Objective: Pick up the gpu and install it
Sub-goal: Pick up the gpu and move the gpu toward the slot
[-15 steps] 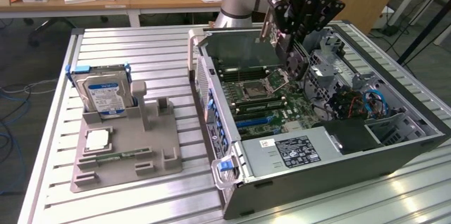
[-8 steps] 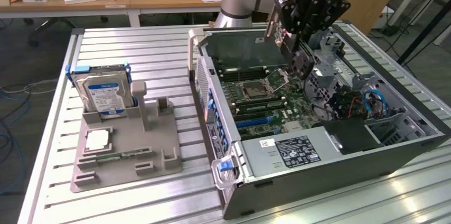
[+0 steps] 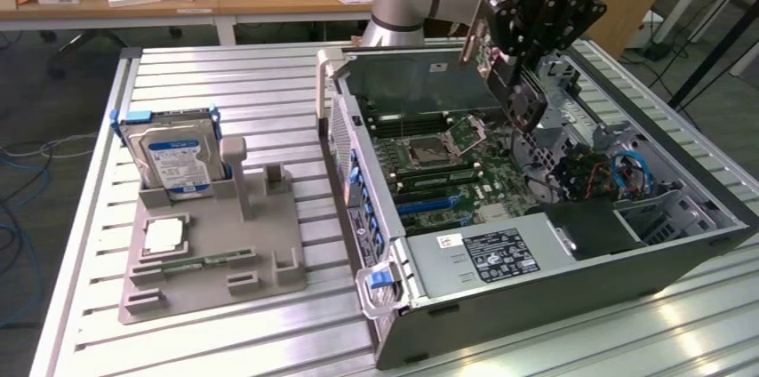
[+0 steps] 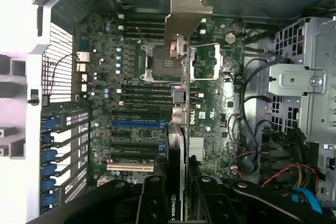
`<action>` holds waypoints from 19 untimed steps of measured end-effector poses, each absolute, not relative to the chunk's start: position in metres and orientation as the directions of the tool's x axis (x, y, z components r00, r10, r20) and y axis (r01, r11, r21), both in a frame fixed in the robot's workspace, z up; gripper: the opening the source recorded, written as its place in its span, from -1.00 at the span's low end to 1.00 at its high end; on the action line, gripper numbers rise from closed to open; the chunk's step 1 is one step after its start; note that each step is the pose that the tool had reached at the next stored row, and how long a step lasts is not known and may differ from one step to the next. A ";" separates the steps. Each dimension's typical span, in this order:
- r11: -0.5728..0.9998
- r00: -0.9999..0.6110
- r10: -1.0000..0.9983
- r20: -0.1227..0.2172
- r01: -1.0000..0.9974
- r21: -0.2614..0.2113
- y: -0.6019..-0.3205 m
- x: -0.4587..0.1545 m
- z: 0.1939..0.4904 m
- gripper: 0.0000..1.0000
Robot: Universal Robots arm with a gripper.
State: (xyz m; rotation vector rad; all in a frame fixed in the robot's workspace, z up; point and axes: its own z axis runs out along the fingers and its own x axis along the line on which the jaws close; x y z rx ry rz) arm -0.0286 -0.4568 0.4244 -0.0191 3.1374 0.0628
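Claw [image 3: 513,61] clamped on the gpu [image 3: 525,101], which hangs edge-on above the open computer case [image 3: 664,261] (silver bracket [image 4: 187,17] farthest from the claw in the wrist view), over the motherboard [image 4: 131,103] beside the processor socket [image 4: 157,59]. The case lies on the slatted counter [image 3: 226,75]. A grey holder [image 3: 213,261] carrying a hard drive [image 3: 176,159] stands at the exterior view's left.
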 end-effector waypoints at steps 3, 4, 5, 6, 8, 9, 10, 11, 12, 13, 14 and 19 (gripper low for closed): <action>0.999 -1.000 -0.012 -0.004 -0.013 0.040 -0.457 -0.024 0.424 -0.48; 0.999 -1.000 -0.012 -0.004 -0.013 0.040 -0.457 -0.024 0.424 -0.48; 0.999 -1.000 -0.012 -0.004 -0.013 0.040 -0.457 -0.023 0.424 -0.48; 0.999 -1.000 -0.013 -0.004 -0.013 0.040 -0.457 -0.022 0.424 -0.48; 0.999 -1.000 -0.013 -0.004 -0.013 0.040 -0.457 -0.019 0.424 -0.48; 0.999 -1.000 -0.013 -0.004 -0.013 0.040 -0.457 -0.016 0.424 -0.48; 0.999 -1.000 -0.013 -0.004 -0.013 0.040 -0.457 -0.014 0.424 -0.48; 0.999 -1.000 -0.013 -0.004 -0.013 0.040 -0.457 -0.014 0.424 -0.48; 0.999 -1.000 -0.013 -0.004 -0.013 0.040 -0.457 -0.013 0.424 -0.48; 0.999 -1.000 -0.013 -0.004 -0.013 0.040 -0.457 -0.012 0.424 -0.48; 0.999 -1.000 -0.013 -0.004 -0.013 0.040 -0.457 -0.011 0.424 -0.48; 0.999 -1.000 -0.013 -0.004 -0.013 0.040 -0.457 -0.008 0.424 -0.48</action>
